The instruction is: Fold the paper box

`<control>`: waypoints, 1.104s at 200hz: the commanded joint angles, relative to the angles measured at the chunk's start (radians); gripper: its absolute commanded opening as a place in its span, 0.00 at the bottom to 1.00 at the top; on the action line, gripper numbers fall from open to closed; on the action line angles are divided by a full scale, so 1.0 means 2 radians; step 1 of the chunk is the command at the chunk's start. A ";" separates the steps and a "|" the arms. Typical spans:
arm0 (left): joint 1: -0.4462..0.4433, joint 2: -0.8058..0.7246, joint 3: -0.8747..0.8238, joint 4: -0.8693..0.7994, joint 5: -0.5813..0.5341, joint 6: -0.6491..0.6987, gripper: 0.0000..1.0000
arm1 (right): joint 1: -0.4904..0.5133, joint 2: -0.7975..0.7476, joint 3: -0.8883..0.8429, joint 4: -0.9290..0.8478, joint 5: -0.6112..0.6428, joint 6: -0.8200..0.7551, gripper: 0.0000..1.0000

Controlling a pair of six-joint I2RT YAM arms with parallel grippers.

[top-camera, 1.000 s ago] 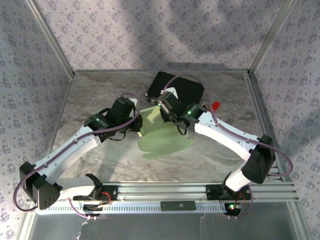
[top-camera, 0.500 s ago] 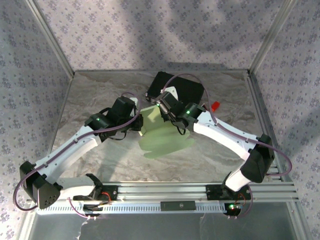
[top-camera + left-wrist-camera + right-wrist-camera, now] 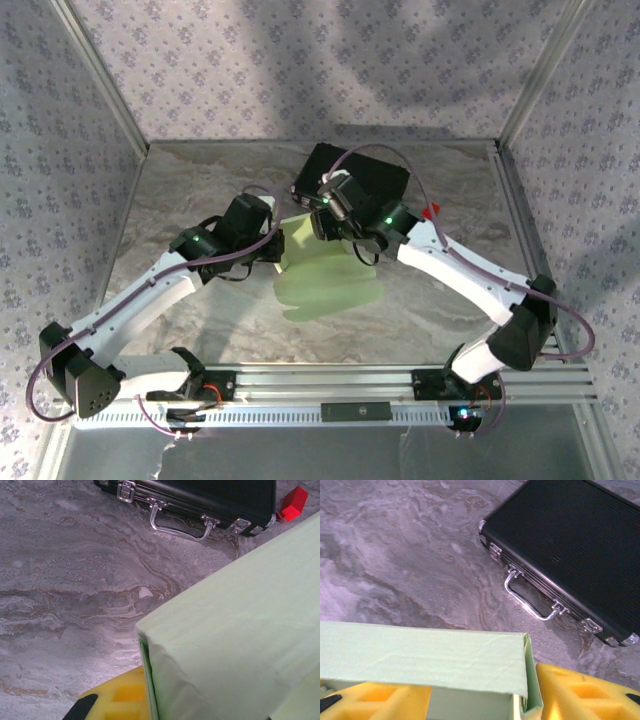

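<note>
Here the left tool [image 3: 277, 249] clamps a thin wall of the pale green paper box [image 3: 326, 282] at mid-table [image 3: 200, 190], apparently to steady it, while the right tool [image 3: 472, 701] stands spread astride the wall nearest the black case [image 3: 362, 176], seemingly poised to press a flap.

one paper box [image 3: 326, 285], one black case [image 3: 378, 180]

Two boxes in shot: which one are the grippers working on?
The pale green paper box, mid-table, with the left gripper and the right gripper at its edges. The black case, with metal latches and a handle, lies beyond it, apart from both.
</note>
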 commanded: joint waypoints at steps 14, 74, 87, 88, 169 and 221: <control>-0.003 0.002 0.025 -0.007 0.003 0.002 0.00 | -0.020 -0.041 0.006 -0.009 -0.054 -0.010 0.60; 0.018 -0.005 0.025 -0.008 0.049 0.018 0.00 | -0.149 -0.116 -0.119 0.086 -0.358 -0.087 0.48; 0.024 -0.005 0.025 -0.010 0.062 0.025 0.00 | -0.175 -0.116 -0.136 0.097 -0.401 -0.092 0.44; 0.025 -0.006 0.026 -0.010 0.063 0.025 0.00 | -0.176 -0.116 -0.137 0.098 -0.405 -0.092 0.44; 0.047 -0.006 0.024 -0.012 0.102 0.042 0.00 | -0.244 -0.096 -0.186 0.175 -0.562 -0.082 0.41; 0.047 -0.004 0.023 -0.010 0.104 0.041 0.00 | -0.243 -0.079 -0.173 0.164 -0.556 -0.094 0.41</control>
